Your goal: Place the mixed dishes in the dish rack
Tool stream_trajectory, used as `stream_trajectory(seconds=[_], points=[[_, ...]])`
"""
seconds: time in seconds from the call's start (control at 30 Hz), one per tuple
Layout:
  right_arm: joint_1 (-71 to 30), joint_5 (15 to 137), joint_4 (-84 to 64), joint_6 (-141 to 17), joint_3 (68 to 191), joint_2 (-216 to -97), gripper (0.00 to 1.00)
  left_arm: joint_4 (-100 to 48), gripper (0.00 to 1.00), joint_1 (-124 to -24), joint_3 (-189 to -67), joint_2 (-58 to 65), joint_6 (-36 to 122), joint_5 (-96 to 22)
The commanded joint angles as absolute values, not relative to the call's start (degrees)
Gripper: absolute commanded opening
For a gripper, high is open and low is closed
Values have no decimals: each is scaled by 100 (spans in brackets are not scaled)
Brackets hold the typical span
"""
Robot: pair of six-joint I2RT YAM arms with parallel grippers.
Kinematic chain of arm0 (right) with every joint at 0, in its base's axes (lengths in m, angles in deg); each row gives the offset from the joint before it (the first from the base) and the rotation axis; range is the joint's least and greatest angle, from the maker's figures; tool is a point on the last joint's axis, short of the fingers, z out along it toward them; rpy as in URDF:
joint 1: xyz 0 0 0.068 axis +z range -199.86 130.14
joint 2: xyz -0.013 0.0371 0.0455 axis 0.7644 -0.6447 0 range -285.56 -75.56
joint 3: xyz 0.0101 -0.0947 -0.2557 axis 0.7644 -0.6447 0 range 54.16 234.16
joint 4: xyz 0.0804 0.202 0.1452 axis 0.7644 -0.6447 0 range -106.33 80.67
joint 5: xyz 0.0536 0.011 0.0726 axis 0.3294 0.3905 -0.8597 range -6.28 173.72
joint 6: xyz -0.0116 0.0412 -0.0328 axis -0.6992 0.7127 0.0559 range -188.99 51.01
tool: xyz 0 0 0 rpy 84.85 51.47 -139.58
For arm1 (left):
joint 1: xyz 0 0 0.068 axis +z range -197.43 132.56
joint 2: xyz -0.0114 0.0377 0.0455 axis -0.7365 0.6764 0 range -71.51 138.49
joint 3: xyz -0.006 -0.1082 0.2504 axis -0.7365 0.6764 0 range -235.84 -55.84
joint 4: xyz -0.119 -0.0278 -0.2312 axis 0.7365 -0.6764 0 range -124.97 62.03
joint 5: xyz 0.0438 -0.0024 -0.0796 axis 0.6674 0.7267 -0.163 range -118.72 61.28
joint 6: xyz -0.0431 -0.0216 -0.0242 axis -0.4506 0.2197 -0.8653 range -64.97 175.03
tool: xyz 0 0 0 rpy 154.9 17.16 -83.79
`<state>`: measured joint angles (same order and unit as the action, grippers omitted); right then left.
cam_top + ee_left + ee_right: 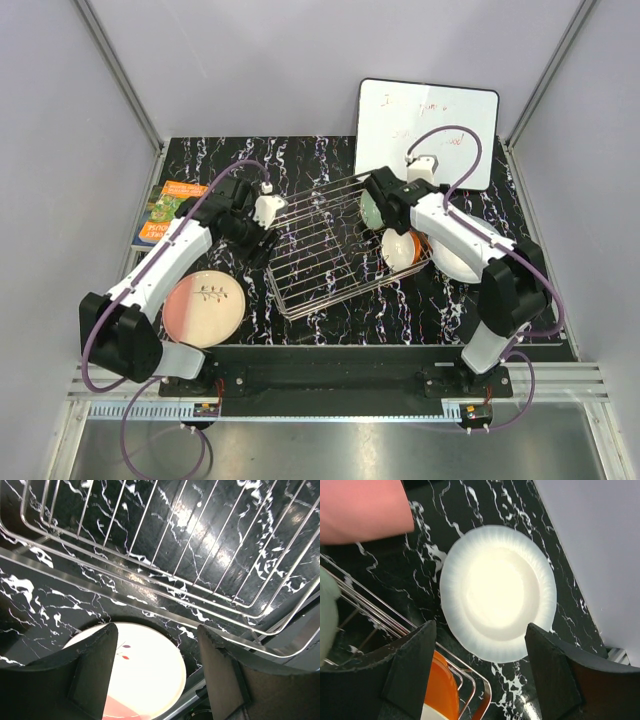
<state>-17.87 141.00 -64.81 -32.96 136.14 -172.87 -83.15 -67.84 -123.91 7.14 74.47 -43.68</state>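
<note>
The silver wire dish rack (335, 255) stands mid-table. A pale green bowl (370, 210) and an orange bowl with white inside (400, 248) sit at its right end. My right gripper (388, 212) hovers open and empty over that end. Its wrist view shows the white plate (497, 592) on the table beside the rack (380, 615), the orange bowl (440, 690), the green bowl's edge (326, 610) and a pink cup (362, 507). My left gripper (262, 248) is open and empty at the rack's left rim (200, 555), above the pink-and-cream plate (145, 680), which lies at front left (203, 307).
A green-orange book (165, 210) lies at the table's far left edge. A whiteboard (428, 130) leans at the back right. The white plate (455, 262) is partly under my right arm. Grey walls close in on both sides and the back.
</note>
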Motion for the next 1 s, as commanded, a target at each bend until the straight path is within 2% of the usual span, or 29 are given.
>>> stream_trajectory(seconds=[0.0,0.27,0.77,0.97], points=[[-2005,13980,-6180,-3041,13169,-17189,79,-8080,68,-6739,-12203,460,7489,-4068],[-2287,13120,-5960,-2856,12537,-17136,78,-7834,67,-6545,-11913,609,7639,-3681],[-2183,10826,-5776,-2557,10638,-14985,59,-7210,65,-6528,-12290,1892,7577,-3505],[-1682,10754,-6240,-2382,10338,-14386,57,-7174,64,-6528,-12764,2481,7524,-3601]])
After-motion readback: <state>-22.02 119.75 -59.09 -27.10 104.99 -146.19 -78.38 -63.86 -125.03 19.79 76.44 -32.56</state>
